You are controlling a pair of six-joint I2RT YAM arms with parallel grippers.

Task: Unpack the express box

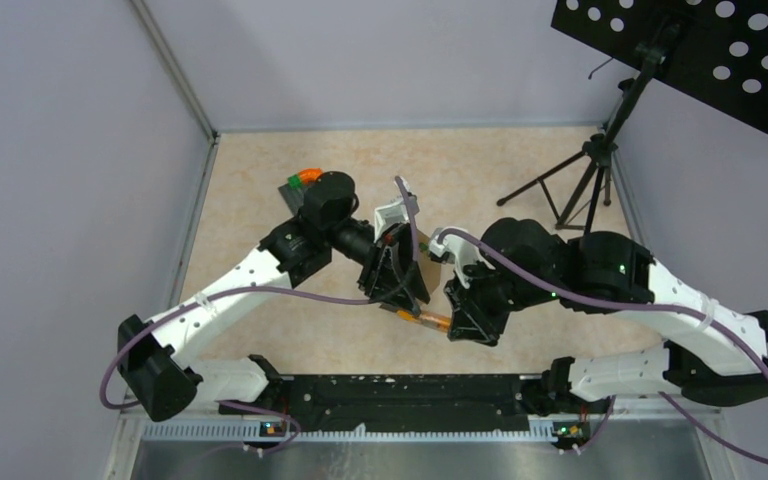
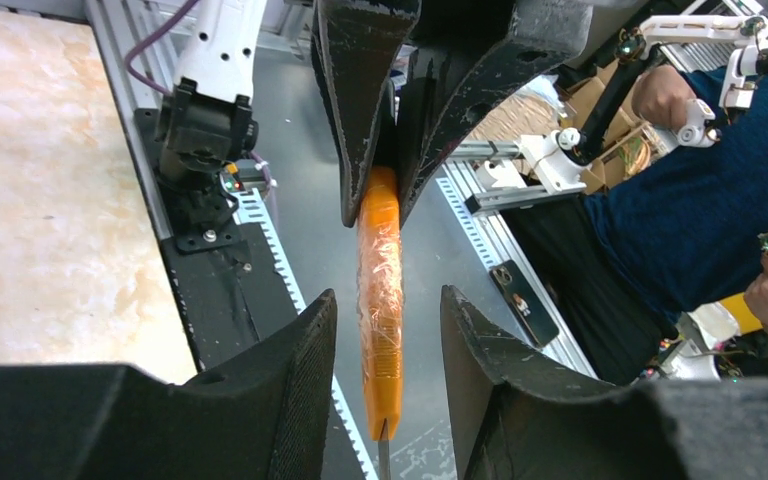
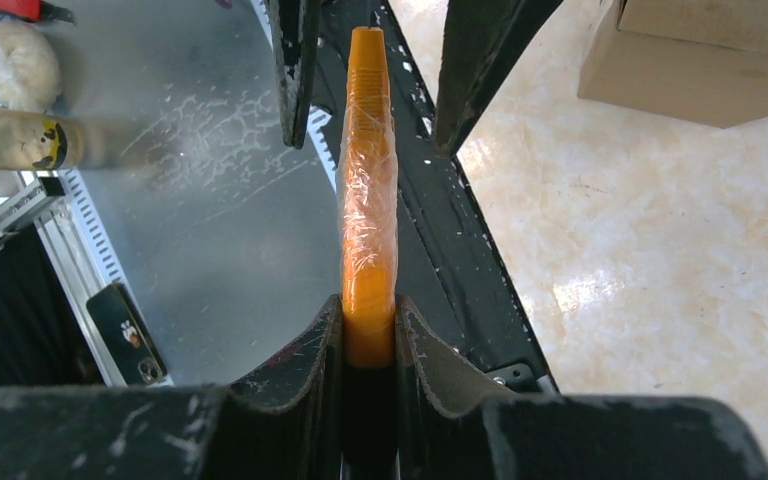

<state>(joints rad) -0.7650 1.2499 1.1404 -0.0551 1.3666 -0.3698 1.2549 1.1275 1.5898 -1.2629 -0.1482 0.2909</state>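
An orange utility knife wrapped in clear film hangs between my two grippers above the table's front middle. My right gripper is shut on the knife's handle end. My left gripper is open, its fingers either side of the knife's blade end with gaps on both sides; a thin blade sticks out at the tip. In the top view the left gripper faces the right gripper. The brown express box lies on the table beyond; in the top view the box is mostly hidden behind the grippers.
A black tripod with a perforated black panel stands at the back right. A dark object with orange and green parts lies behind the left arm. A phone lies on the metal shelf in front of the arm bases.
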